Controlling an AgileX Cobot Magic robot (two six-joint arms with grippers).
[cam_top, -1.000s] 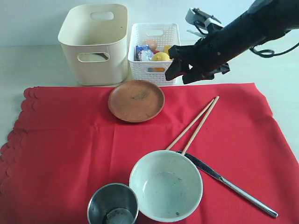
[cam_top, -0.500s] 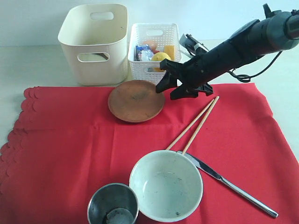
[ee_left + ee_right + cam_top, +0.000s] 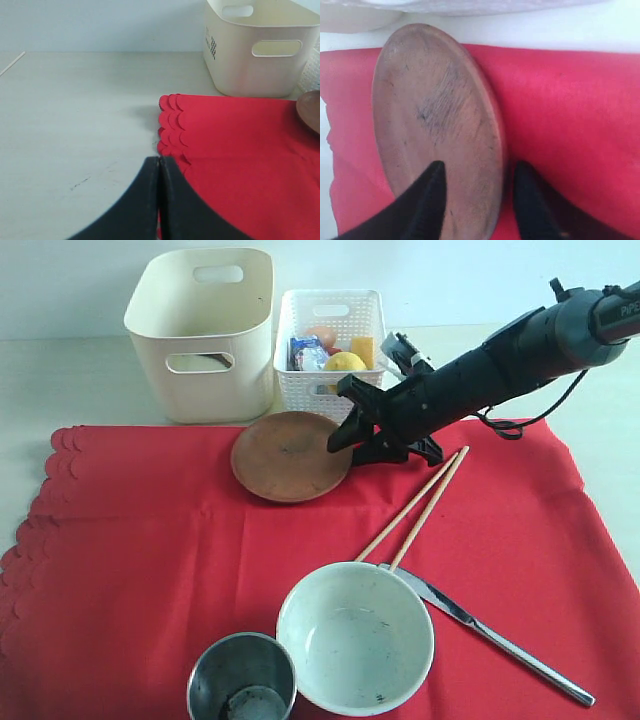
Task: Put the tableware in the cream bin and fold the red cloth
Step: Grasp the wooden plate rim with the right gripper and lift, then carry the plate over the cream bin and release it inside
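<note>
Straddling brown plate (image 3: pixel 435 110) rim, right gripper (image 3: pixel 477 170) jaws apart, contact unclear; left gripper (image 3: pixel 159 162) clenched, empty.

1. The left gripper (image 3: pixel 159 165), jaws pressed together, hangs at the scalloped edge of the red cloth (image 3: pixel 240 160) on the pale table (image 3: pixel 75 115).
2. The cream bin (image 3: pixel 260 60) stands at the cloth's far edge.
3. A sliver of the brown plate (image 3: pixel 311 111) shows on the cloth.

Right end effector (image 3: pixel 479 167) reaches low, jaws parted; left end effector (image 3: pixel 159 167) clamped.
</note>
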